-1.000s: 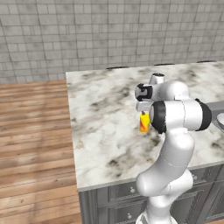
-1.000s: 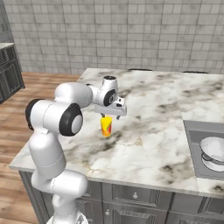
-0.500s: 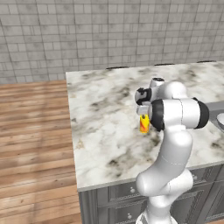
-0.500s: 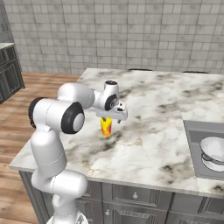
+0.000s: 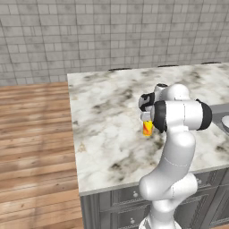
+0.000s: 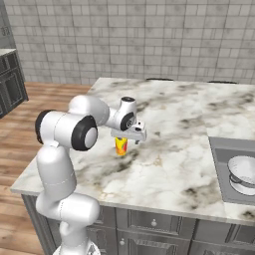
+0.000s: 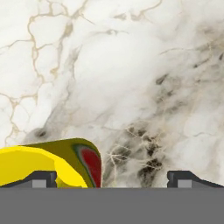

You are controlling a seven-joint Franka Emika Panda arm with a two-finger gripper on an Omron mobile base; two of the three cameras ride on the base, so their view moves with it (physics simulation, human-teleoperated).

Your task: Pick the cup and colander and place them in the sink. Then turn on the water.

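Spread wide, the two-finger gripper (image 7: 112, 177) hangs low over the white-and-grey marble counter (image 6: 174, 149), its dark fingertips (image 7: 41, 177) well apart at the bottom of the hand view. Nothing is pinched between them. The small yellow cup with a red-orange patch on its side (image 7: 52, 164) sits at the left of that view, just behind the left fingertip and off-centre from the gap, so the right fingertip has only bare marble in front of it. In the right base view the gripper (image 6: 130, 135) sits directly above the cup (image 6: 121, 145), which stands upright on the counter; whether the fingers touch it I cannot tell. In the left base view the cup (image 5: 147, 128) peeks out beside the white arm's elbow. Well apart to the right, the white round colander with small side handles (image 6: 242, 172) already lies in the grey rectangular sink basin (image 6: 219, 149), set into the counter.
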